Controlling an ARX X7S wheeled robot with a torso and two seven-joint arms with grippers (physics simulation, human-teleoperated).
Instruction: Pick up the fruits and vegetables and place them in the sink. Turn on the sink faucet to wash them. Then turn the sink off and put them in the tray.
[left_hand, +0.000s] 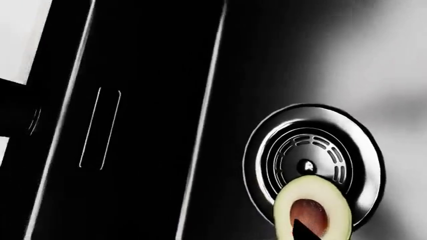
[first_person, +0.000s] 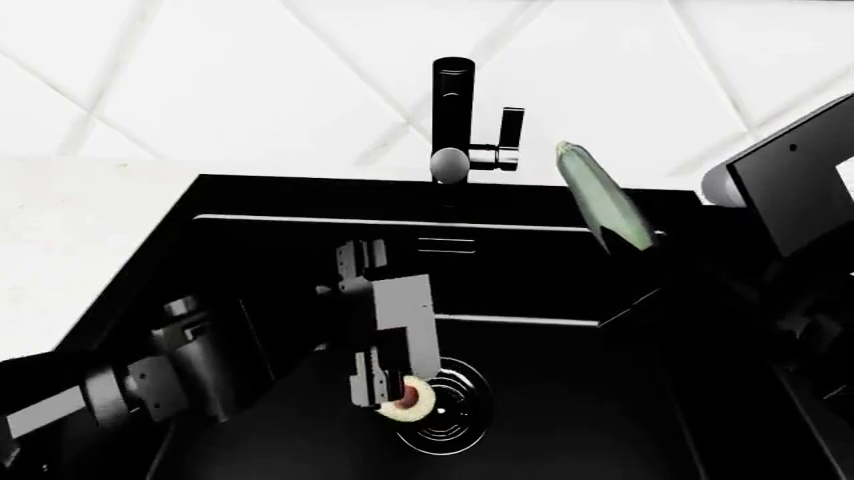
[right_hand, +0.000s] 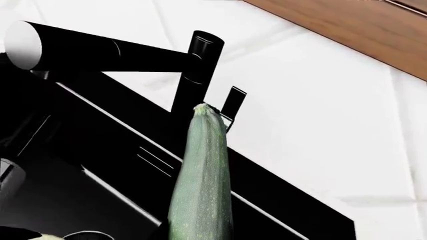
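Avocado half (first_person: 410, 398) held in closed left hand (first_person: 390, 392) over sink (first_person: 561, 400) drain (first_person: 447, 405). Zucchini (first_person: 603, 195) apparently gripped by right hand, fingers unseen, at faucet's (first_person: 454, 120) 3 o'clock. Risks: zucchini striking lever; avocado rolling on release.

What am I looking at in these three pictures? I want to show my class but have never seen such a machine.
It is a simulated two-armed robot at a black sink. One picture looks down from its head; the others come from cameras near each arm's fingers. The left gripper holds a halved avocado low over the drain. The right arm holds a long zucchini up beside the faucet; its fingers are out of view. A wooden edge lies beyond the faucet.
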